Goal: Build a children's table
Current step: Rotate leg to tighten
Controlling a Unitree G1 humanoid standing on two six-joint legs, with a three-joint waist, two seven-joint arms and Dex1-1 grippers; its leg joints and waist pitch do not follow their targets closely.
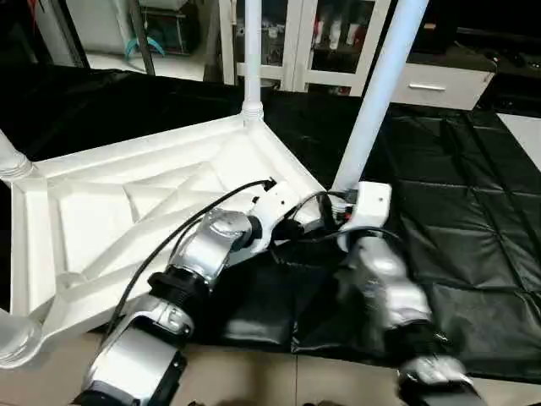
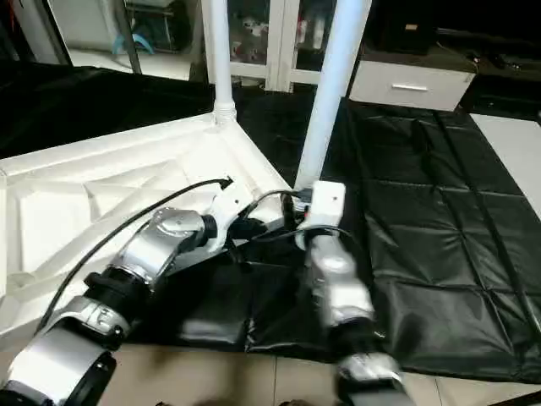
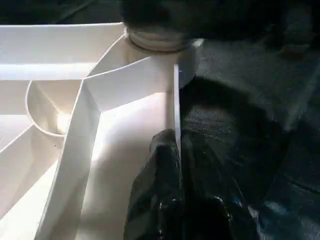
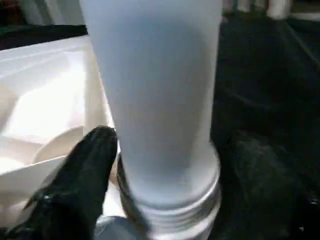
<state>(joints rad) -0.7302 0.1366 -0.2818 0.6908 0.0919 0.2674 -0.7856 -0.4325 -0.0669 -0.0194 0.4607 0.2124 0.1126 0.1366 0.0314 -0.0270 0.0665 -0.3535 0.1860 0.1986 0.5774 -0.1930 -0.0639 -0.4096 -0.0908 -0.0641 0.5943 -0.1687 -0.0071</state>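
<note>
- White plastic rectangular table top (image 1: 127, 211), ribbed underside up, lies on a black quilted mat (image 1: 456, 194).
- Beyond it stand white cabinets (image 1: 423, 80).
- Left gripper (image 3: 175, 195) pinches the top's rim.
- Right gripper (image 4: 150, 200) clasps a white tapered tube leg (image 1: 376, 93).

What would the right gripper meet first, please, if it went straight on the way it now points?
Most likely the table leg right ahead of the right gripper, near its threaded foot at the tabletop corner; depth is unclear.

My right wrist hides the base of the nearest leg (image 1: 379, 85), whose upper end leaves the frame's top. My left end effector (image 3: 170, 200) blurs dark at the tabletop rim (image 3: 176, 100).
</note>
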